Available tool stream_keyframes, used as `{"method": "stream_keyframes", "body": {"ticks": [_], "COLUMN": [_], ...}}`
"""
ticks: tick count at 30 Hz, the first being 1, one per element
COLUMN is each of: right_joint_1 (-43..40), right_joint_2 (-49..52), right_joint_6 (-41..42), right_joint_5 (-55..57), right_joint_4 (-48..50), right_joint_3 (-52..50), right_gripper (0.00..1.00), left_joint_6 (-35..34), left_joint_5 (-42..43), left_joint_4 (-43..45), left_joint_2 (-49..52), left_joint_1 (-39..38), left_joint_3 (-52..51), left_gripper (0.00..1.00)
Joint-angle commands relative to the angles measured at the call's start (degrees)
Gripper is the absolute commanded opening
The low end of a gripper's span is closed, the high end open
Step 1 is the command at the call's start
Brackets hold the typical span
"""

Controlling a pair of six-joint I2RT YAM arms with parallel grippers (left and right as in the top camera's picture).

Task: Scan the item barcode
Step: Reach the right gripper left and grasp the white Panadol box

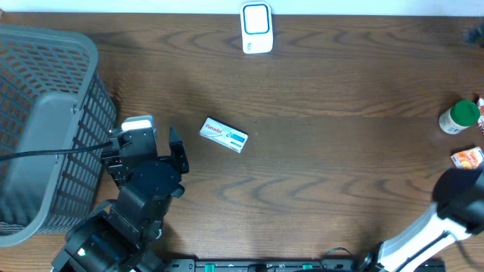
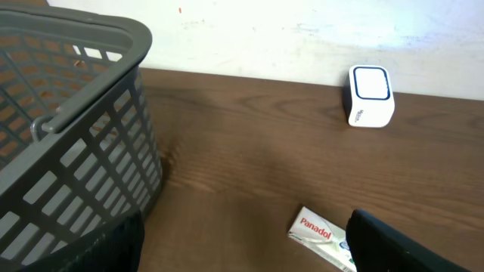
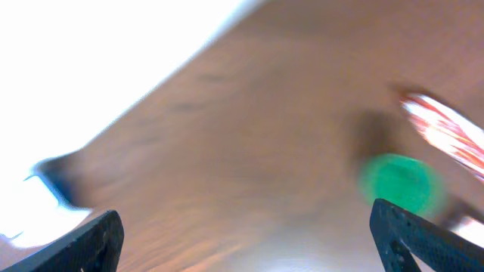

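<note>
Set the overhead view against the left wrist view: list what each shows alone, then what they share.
Overhead only: the green-capped white bottle and the orange-and-white packet at far right, plus the right arm. Left wrist only: nothing. Both: the white wall at the back, the grey plastic mesh basket, the white blue-rimmed scanner, the white Panadol box and the brown wooden table.

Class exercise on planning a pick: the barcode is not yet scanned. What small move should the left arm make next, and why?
Probably shift the left gripper sideways over the Panadol box. Its jaws stand open and empty, the box lies flat and untouched just beside it, and the scanner sits apart at the far edge.
</note>
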Motion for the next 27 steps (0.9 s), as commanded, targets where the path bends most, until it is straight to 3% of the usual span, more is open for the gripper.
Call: {"method": "stream_keyframes", "body": {"ticks": [1,7,12,19,27], "right_joint_1": [12.7,34.2,52.5,64.7,68.8], "right_joint_2": [-1.0,1.5,7.9,17.0,24.9], "right_joint_6": [-6.9,-15.0,-32.6,-38.6,-38.6], "right_joint_5": [-11.5,-11.8,-2.6,3.0,9.1], "right_joint_4": [-2.6,0.4,3.8,5.6,5.9], "right_joint_3": [-0.2,-6.6,-12.0,-12.0,-12.0], "right_gripper": [0.99,0.99,0.99,0.99,0.99], "left_joint_6": [0.5,0.5,0.5,0.5,0.5], "left_joint_5": [-1.1,-1.1,-1.1,-1.1,-1.1], "left_joint_4": [0.1,0.1,0.1,0.1,0.1], "left_joint_2": [-0.1,-0.1,-0.1,-0.1,-0.1], "left_joint_1": [0.0,0.0,0.0,0.0,0.0], "left_joint_3": [0.3,0.3,0.3,0.3,0.3], "left_gripper": [0.86,0.86,0.86,0.86,0.86]}}
